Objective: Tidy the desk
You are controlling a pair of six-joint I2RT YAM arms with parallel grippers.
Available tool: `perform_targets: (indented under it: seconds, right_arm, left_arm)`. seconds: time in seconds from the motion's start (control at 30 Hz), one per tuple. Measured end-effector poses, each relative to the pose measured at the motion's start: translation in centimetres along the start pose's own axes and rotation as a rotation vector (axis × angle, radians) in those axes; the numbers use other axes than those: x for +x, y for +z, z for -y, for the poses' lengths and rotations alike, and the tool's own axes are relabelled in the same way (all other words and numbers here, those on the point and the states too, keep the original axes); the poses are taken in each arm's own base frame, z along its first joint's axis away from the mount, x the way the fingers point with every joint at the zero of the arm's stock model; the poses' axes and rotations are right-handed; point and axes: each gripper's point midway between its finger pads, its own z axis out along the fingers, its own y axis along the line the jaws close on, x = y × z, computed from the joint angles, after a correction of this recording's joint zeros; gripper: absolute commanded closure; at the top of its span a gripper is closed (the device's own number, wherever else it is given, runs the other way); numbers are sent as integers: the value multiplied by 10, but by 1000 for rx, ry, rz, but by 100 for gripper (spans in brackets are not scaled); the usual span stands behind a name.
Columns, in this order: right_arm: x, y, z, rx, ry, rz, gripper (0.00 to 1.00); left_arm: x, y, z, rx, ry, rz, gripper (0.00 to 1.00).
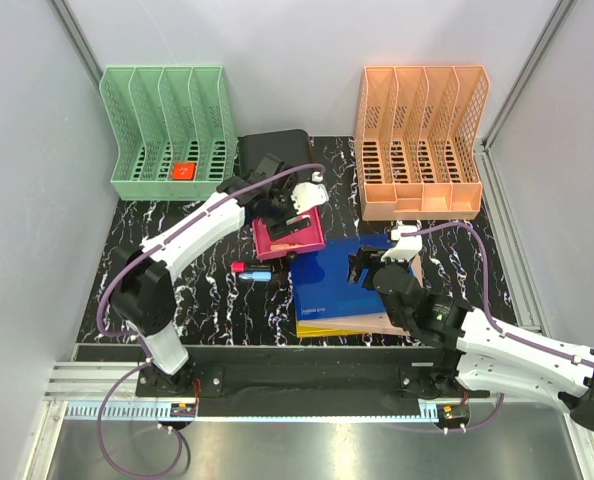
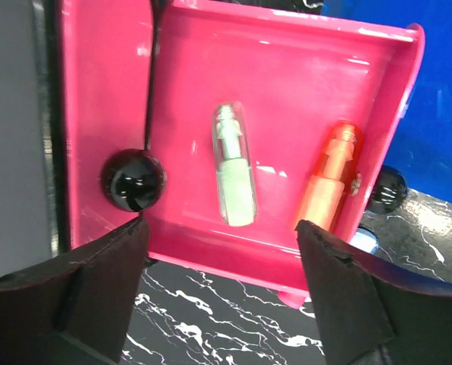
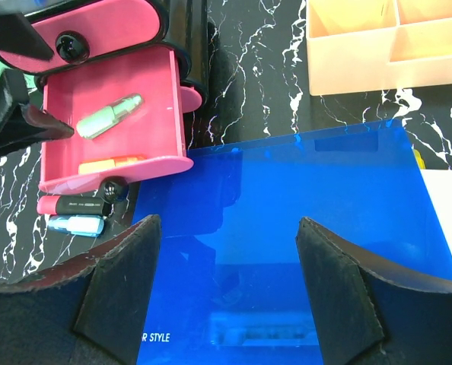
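The desk (image 1: 207, 290) is black with white veining. A pink drawer (image 1: 292, 238) stands pulled out of a black organiser (image 1: 272, 150); it holds a green highlighter (image 2: 235, 163) and an orange highlighter (image 2: 329, 179). My left gripper (image 1: 289, 212) hangs open and empty above the inside of the drawer. My right gripper (image 1: 372, 265) is open and empty over a blue folder (image 1: 327, 285), which fills the right wrist view (image 3: 302, 220).
A green file rack (image 1: 167, 130) with a red item (image 1: 184, 171) stands back left, an orange file rack (image 1: 417, 130) back right. A red marker (image 1: 245, 268) and a blue marker (image 1: 265, 275) lie left of the folder. Yellow and pink folders (image 1: 397, 320) lie under the blue one.
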Motion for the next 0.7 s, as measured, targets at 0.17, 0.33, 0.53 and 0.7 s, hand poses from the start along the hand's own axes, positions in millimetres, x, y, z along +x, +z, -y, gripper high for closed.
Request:
perform_targets:
  seconds: [0.17,0.33,0.53,0.7]
  right_arm:
    - [0,0,0,0,1,-1,20]
    - [5,2,0,5,-3,-11,20]
    - [23,10,-7,0,-30,-59,20]
    - [41,20,-19,-28,-47,-104,20]
  left_arm:
    - [-15,-18,-11,-37,-13,48,10]
    - [-58,-69,-60,-181,-86,216,5]
    - [-69,-120,-166,-451,-265,343,6]
    - [-59,-75,-199,-487,-342,292,6]
